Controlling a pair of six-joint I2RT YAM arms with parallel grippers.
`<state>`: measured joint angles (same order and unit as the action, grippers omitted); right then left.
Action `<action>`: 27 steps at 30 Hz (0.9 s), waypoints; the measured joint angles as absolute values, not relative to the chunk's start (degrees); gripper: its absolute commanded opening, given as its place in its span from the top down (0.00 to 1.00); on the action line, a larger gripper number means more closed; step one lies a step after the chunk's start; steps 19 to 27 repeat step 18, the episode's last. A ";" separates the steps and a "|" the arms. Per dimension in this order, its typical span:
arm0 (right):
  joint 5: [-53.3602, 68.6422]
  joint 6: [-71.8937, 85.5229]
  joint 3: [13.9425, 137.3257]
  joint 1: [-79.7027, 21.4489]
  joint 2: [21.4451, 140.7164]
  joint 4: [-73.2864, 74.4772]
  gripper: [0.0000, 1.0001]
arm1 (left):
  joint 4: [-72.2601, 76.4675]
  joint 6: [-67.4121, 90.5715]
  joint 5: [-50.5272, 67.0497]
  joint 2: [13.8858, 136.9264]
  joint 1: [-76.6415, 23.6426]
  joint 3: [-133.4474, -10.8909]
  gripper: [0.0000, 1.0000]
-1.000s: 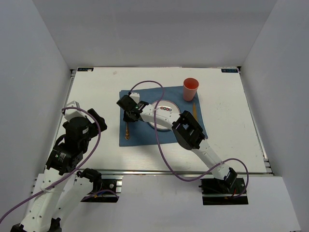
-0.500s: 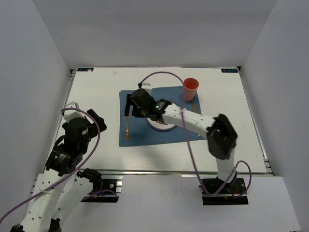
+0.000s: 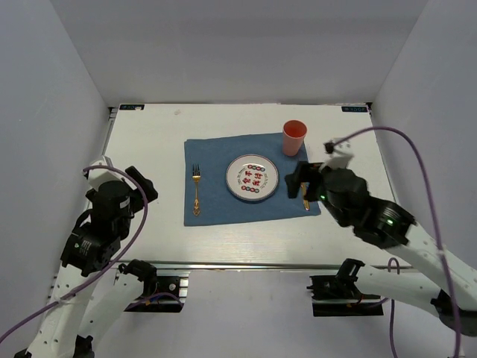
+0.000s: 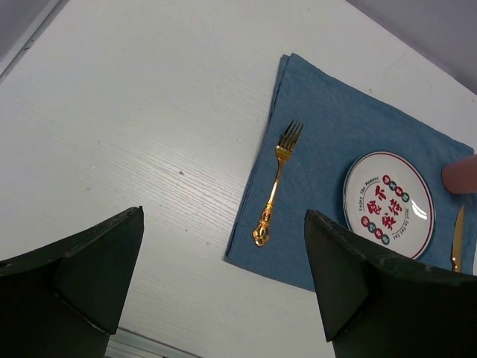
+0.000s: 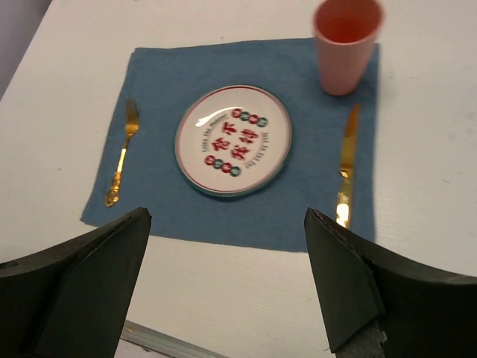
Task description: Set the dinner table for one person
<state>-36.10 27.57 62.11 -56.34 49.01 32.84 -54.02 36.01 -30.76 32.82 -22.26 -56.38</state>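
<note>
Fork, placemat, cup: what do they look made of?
Fork: gold-toned metal judging by its glossy shine, though coated plastic can't be ruled out. Placemat: blue woven cloth, matte, with soft, slightly uneven edges. Cup: likely plastic, a smooth uniform salmon pink with a thin rim.

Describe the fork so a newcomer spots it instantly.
On the white dinner table lies a blue placemat with a round plate at its middle. The gold fork lies left of the plate, tines toward the far edge; the other gold piece, the knife, lies on the right.
</note>
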 measured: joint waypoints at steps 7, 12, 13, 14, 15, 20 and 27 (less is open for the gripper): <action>-41.41 28.56 67.55 -56.36 36.84 52.49 0.11 | -60.16 33.91 -30.81 34.68 -22.26 -62.94 0.02; -45.67 31.11 71.16 -56.36 35.48 64.64 0.11 | -63.61 31.73 -27.70 34.28 -22.24 -66.89 0.02; -46.39 31.68 71.16 -56.36 35.62 66.85 0.11 | -64.03 31.27 -26.46 34.39 -22.22 -67.44 0.02; -46.83 32.08 71.16 -56.36 35.73 68.38 0.11 | -64.29 30.87 -25.54 34.57 -22.20 -67.81 0.02; -47.20 32.47 71.16 -56.38 35.79 69.65 0.11 | -64.79 30.50 -24.43 34.87 -22.06 -68.29 0.02; -48.18 32.97 71.16 -56.38 35.66 71.50 0.11 | -65.78 29.78 -22.68 36.21 -21.80 -69.14 0.02; -48.18 32.97 71.16 -56.38 35.66 71.50 0.11 | -65.78 29.78 -22.68 36.21 -21.80 -69.14 0.02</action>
